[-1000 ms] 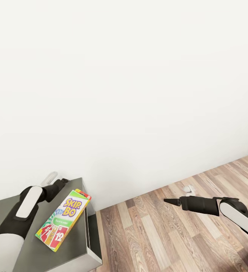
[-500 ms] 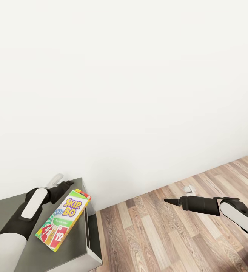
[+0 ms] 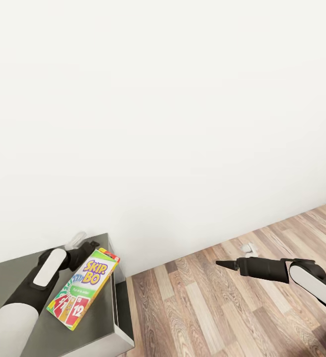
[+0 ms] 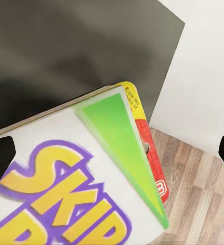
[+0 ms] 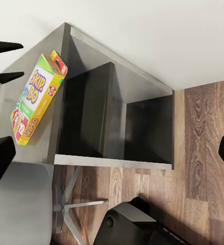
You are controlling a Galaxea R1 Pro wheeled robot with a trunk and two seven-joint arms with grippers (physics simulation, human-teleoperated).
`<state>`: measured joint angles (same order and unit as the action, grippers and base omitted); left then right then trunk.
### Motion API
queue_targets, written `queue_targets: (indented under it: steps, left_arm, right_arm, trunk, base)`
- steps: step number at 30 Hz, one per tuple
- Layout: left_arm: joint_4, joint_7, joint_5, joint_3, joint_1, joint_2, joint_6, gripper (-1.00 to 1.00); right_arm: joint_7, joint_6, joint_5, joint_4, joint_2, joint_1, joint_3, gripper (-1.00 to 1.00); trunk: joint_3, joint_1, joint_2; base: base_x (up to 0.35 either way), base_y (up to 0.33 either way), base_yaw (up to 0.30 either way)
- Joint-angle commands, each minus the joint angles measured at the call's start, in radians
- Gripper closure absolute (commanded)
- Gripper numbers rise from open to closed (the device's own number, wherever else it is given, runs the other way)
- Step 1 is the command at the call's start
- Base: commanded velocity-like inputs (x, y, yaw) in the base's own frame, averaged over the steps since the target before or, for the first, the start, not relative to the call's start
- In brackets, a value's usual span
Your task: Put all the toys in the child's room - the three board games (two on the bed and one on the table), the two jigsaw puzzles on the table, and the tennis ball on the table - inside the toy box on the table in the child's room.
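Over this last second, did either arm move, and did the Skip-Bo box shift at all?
The left claw crept toward the robot's right, closing on the far end of the SKIP-BO box, jaws open, nothing gripped yet. The box lies where it was on the dark-grey cabinet top. The right claw over the wood floor did not move.

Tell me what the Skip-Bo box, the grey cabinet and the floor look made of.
The rainbow-printed flat Skip-Bo game box looks like printed cardboard, with crisp edges and matte graphics. The dark-grey cabinet under it seems a smooth matte laminate or painted board, with no visible grain. The brown plank floor shows wood grain and seams, possibly laminate.
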<state>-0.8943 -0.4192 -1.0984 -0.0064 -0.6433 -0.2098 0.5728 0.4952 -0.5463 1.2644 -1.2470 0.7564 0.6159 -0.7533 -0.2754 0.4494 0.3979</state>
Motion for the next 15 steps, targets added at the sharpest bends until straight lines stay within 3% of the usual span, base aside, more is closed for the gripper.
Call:
queue_targets:
  steps: [1, 15]
  left_arm:
    - [-0.001, -0.010, -0.010, -0.001, -0.001, 0.000, 0.002, -1.00]
    - [0.068, 0.031, 0.068, -0.032, -0.037, 0.006, -0.001, -1.00]
  right_arm:
    - [0.000, -0.003, 0.007, 0.000, 0.001, 0.002, -0.003, -1.00]
    - [0.000, -0.003, 0.007, 0.000, 0.002, 0.002, -0.003, -1.00]
  trunk:
    - [-0.002, 0.001, 0.002]
    - [-0.002, 0.001, 0.002]
  base:
    - [0.000, 0.000, 0.000]
    - [0.000, 0.000, 0.000]
